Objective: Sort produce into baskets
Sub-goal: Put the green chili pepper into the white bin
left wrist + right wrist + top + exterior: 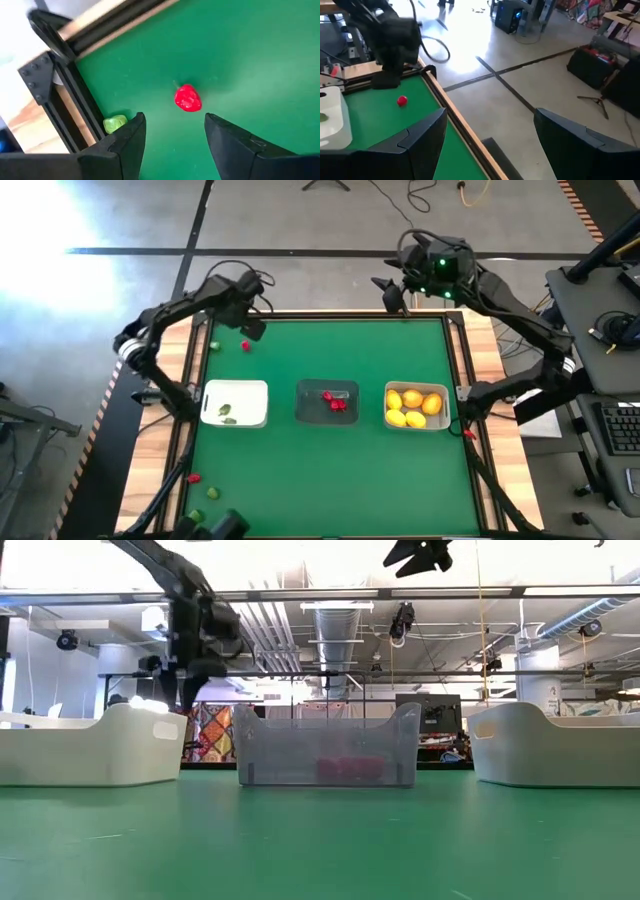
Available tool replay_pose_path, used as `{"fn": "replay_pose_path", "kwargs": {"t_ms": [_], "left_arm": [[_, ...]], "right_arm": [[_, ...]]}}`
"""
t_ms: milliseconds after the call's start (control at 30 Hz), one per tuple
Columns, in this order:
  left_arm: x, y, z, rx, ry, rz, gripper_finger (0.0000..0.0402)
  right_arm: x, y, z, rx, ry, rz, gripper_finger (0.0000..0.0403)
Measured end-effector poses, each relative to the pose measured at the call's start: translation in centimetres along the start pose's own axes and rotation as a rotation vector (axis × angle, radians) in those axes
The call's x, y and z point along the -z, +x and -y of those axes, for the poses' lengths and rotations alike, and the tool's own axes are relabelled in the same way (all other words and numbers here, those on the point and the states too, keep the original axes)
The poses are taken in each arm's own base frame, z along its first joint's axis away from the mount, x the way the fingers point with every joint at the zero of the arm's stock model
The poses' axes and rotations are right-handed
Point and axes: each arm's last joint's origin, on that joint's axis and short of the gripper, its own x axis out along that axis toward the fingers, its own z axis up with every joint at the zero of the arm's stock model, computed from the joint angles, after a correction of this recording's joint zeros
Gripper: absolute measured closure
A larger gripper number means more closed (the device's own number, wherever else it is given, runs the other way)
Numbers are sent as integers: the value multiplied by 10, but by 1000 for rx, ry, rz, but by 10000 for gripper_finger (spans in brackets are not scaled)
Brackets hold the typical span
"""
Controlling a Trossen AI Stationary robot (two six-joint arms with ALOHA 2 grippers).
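Note:
My left gripper (pixel 247 330) is open and empty near the table's far left corner, just above and beyond a small red piece (pixel 246 346) that lies on the green mat; in the left wrist view the red piece (pixel 188 97) lies ahead of the open fingers (pixel 175 131). A small green piece (pixel 115 123) lies at the mat's left edge (pixel 214 346). My right gripper (pixel 392 292) is open and empty, raised over the table's far edge. The white tray (pixel 250 392) holds green bits, the dark transparent tray (pixel 303 408) red bits, the pale tray (pixel 390 408) yellow and orange fruits.
Red (pixel 195 477) and green (pixel 212 492) bits lie on the green mat at the near left. A red bit (pixel 468 434) lies by the mat's right edge. A black frame rail (pixel 75 95) runs along the mat's left edge beside the green piece.

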Motion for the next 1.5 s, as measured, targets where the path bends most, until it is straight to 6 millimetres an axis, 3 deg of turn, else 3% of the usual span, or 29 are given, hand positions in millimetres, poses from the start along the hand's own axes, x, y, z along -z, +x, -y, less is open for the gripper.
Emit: {"fn": "replay_pose_path", "kwargs": {"t_ms": [200,467,567,733,1000,1200,1500], "left_arm": [[-16,37,4,-45,63,-215,217],[-35,68,14,-18,529,-480,217],[-36,74,12,-55,617,-606,217],[-32,90,10,-83,623,-670,217],[-10,111,0,-353,686,-750,217],[-1,125,-4,-319,686,-751,201],[-2,136,-2,-286,760,-685,135]], "right_arm": [[1,-2,1,3,-4,-8,110],[12,3,-1,-2,23,-116,110],[14,4,-1,-6,22,-142,110],[19,1,-3,-13,62,-194,110],[23,-2,-4,-9,101,-243,110],[23,-1,-4,-9,104,-243,110],[19,0,-3,-6,123,-190,110]]}}
